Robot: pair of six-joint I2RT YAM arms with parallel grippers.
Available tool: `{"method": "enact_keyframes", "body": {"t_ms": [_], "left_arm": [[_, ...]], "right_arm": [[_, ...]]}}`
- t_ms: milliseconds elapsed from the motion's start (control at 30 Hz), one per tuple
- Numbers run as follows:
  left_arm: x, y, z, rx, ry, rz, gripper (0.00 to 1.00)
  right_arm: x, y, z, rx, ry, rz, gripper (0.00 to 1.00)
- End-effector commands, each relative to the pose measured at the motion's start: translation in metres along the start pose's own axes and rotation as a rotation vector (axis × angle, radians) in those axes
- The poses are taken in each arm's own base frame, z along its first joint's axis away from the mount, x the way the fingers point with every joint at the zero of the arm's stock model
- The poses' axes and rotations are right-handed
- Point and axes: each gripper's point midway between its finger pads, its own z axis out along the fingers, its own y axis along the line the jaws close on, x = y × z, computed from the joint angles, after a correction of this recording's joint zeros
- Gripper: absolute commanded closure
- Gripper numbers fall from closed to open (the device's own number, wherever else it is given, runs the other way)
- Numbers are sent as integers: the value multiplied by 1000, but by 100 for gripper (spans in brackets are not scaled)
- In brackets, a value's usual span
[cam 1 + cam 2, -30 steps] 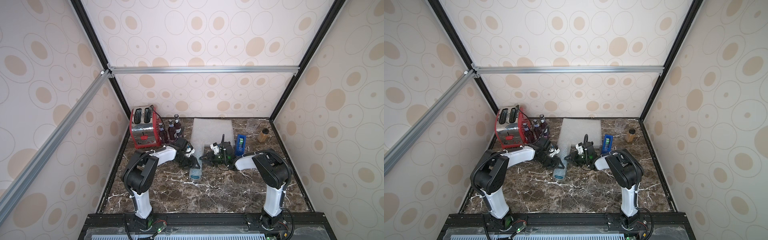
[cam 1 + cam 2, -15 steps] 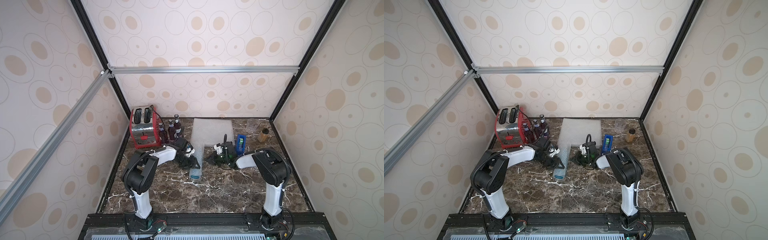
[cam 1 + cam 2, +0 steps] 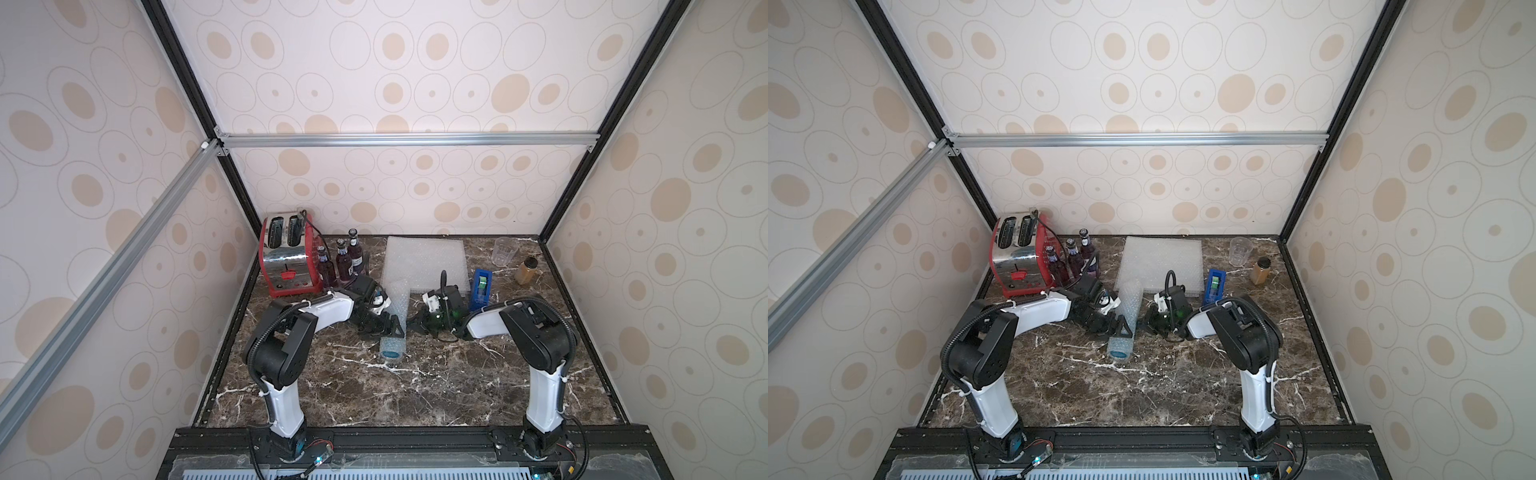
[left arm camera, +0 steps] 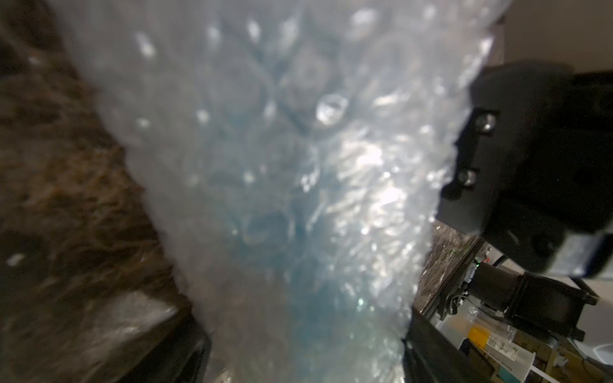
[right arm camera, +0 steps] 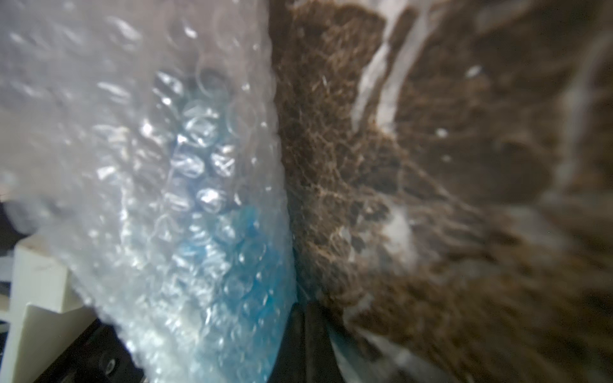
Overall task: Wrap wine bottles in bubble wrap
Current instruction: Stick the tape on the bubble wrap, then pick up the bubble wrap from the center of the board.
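Work item: blue wine bottle (image 3: pixel 391 353) rolled inside a bubble wrap tube (image 3: pixel 395 301), lying on the marble table (image 3: pixel 415 395) between both arms, blue base end toward the robot.
Remaining stock: three purple bottles (image 3: pixel 344 262) upright beside the red toaster (image 3: pixel 286 257); flat bubble wrap sheets (image 3: pixel 428 259) at rear centre.
Left gripper (image 3: pixel 386 328): jaws spread wide, one each side of the tube; the film bulges up to both, and no squeeze is visible.
Right gripper (image 3: pixel 417 323): jaws closed together, tips at the line where tube meets table; whether a film edge is nipped cannot be told.
Handling, wrap: light, soft, springy; judged likely to uncurl if left unrestrained.
Handling, bottle: rigid glass, fragile, heavier than its cover; judged prone to roll, or to slide out of the open end if tipped.
Hold point: across the tube mid-body, over the bottle's widest part, with moderate pressure. Avoid the far end, judged to cover only the neck and to crush easily.
Seam: not visibly fastened; tape dispenser (image 3: pixel 481 289) stands near the right arm.
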Motion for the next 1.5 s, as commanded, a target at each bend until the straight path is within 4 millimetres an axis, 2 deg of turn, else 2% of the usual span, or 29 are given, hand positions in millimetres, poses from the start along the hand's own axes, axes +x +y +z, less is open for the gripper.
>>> {"method": "enact_keyframes", "body": {"t_ms": [0,33,167,300,400,500,667,767,967,1067,1267,1467], "left_arm": [[0,9,-10,-83,0,-26,4],[-2,8,-11,-82,-5,-31,1],[-12,17,-8,-149,17,-43,1],[-19,17,4,-136,44,-63,1],[-16,15,8,-158,92,-49,1],[-18,13,11,-157,97,-43,1],[-12,21,21,-240,134,-7,1],[-6,32,27,-294,161,-13,10],[9,41,21,-347,174,14,51],[17,47,16,-381,190,43,59],[25,41,-16,-409,127,166,71],[29,26,-71,-413,24,377,83]], "right_arm": [[1,-1,-33,88,-38,-52,95],[2,0,-41,112,-45,-74,93],[9,-1,-66,181,-63,-115,90],[12,6,-88,218,-95,-157,78],[13,8,-102,250,-118,-176,71],[14,13,-111,258,-127,-199,67],[16,11,-120,294,-133,-212,63],[16,12,-122,292,-139,-223,62],[15,18,-130,299,-154,-243,62],[11,21,-134,314,-168,-257,62],[5,30,-139,325,-176,-289,62],[-5,39,-146,360,-194,-334,62]]}}
